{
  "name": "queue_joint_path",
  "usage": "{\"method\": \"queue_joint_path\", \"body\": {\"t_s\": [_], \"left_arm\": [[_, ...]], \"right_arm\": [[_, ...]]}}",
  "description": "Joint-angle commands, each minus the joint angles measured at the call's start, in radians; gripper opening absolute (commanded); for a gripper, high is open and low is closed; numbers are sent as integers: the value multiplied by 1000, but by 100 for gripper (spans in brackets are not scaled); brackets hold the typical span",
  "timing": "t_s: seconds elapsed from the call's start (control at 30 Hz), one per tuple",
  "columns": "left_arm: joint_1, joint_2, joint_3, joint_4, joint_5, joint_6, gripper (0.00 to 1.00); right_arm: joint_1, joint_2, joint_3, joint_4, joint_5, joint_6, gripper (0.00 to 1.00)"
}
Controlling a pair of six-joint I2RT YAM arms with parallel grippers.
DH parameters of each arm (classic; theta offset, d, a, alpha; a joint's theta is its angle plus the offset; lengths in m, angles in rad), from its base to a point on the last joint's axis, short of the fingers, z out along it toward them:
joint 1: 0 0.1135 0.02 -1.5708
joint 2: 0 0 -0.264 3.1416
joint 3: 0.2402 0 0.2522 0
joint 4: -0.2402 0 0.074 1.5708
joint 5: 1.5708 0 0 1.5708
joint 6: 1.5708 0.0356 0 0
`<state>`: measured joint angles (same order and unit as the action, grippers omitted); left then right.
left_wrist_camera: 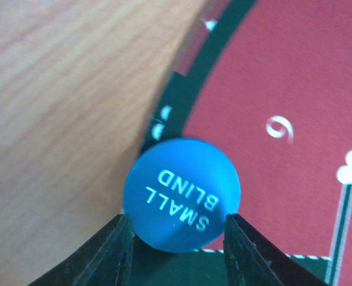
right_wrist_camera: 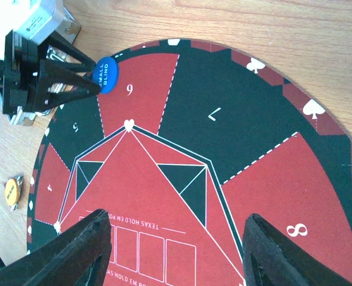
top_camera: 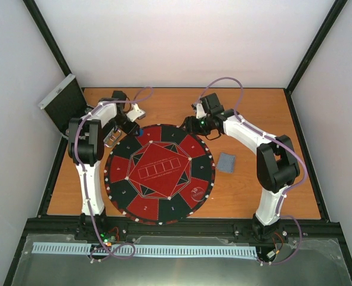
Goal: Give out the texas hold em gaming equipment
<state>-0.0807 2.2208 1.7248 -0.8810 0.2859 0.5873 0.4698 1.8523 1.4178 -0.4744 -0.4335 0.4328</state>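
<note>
Wooden surface (top_camera: 235,196), bearing a round red-and-black poker mat (top_camera: 188,179): a blue round button marked SMALL BLIND (left_wrist_camera: 182,193) is pinched by its edges in the left jaws at the mat's rim by seat 6, apparently to be set there. The right jaws are held spread, empty, above the mat. Whether the button touches the mat cannot be told.

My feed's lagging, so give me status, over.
Left fingers shut on blue SMALL BLIND button, at mat rim by sector 6. Right fingers open above mat, empty. Nothing blocking.
</note>
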Motion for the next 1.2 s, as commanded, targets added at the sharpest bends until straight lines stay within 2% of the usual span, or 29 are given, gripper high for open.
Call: {"method": "queue_joint_path", "body": {"t_s": [0.0, 0.17, 0.4, 0.5, 0.6, 0.67, 0.8, 0.93, 1.17], "left_arm": [[-15, -71, -54, -18, 71, 59, 45], [-52, -97, -140, -2, 80, 104, 45], [-59, -129, -140, -14, 186, 134, 48], [-46, -135, -95, -5, 187, 96, 48], [-12, -86, -1, -3, 183, 10, 36], [0, -20, 64, -21, 152, -31, 33], [1, 48, 100, -21, 95, -62, 35], [-5, 34, 48, 27, 118, -67, 38], [-66, -101, -176, 183, 92, -48, 30]], "right_arm": [[-10, -39, -12, 13, 1, -12, 61], [-13, -44, -22, 11, -3, -18, 61], [-14, -39, -27, 16, -28, -11, 61], [-14, -30, -38, 38, -53, 5, 61], [-14, -23, -51, 63, -84, 25, 60], [-13, -18, -54, 68, -88, 29, 60], [-13, -20, -60, 63, -83, 25, 60], [-13, -24, -66, 62, -77, 20, 60], [-13, -24, -88, 69, -78, 20, 61]]}}
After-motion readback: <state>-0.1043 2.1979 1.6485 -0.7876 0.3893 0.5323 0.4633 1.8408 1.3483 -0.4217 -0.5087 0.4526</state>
